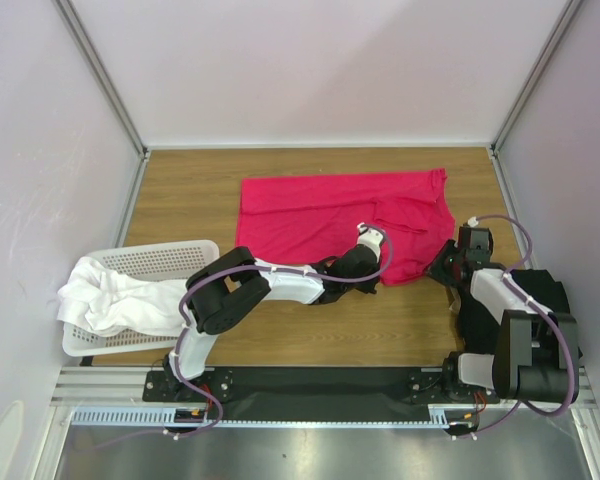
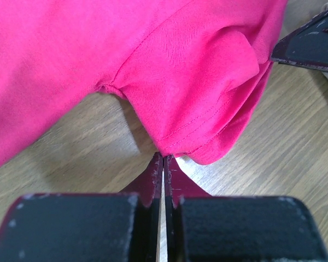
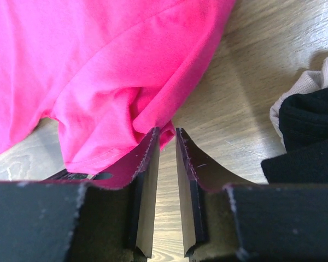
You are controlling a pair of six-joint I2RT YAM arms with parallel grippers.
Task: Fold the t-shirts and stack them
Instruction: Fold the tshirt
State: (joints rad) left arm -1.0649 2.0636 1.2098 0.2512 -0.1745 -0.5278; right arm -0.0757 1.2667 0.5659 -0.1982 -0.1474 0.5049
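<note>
1. Surroundings, overhead view: I see the pink shirt [image 1: 320, 215] spread flat on the wooden table [image 1: 190, 200], in the upper centre of the frame. A white basket [image 1: 160, 258] sits at the left edge, with white shirts [image 1: 120, 300] heaped in it and spilling over its left rim. The basket is just left of the pink shirt.
2. Left gripper [image 1: 368, 275]: it reaches in from the lower left to the pink shirt's near edge. Its own camera shows the left gripper [image 2: 163, 161] fully closed, the tips pinching the stitched hem of a sleeve.
3. Right gripper [image 1: 442, 265]: it sits at the shirt's lower right corner. Its own camera shows the right gripper [image 3: 167, 136] with jaws narrowly apart and wood visible between them. A bunched fold of pink cloth meets the tips, and I cannot tell whether it is gripped.
4. Shown in one view only: the hem stitching appears only in the left wrist view.
5. Hard to read: overhead, both arms cover their own fingertips. A black ribbed shape [image 3: 306, 131] at the right edge of the right wrist view is cut off but is cloth.
</note>
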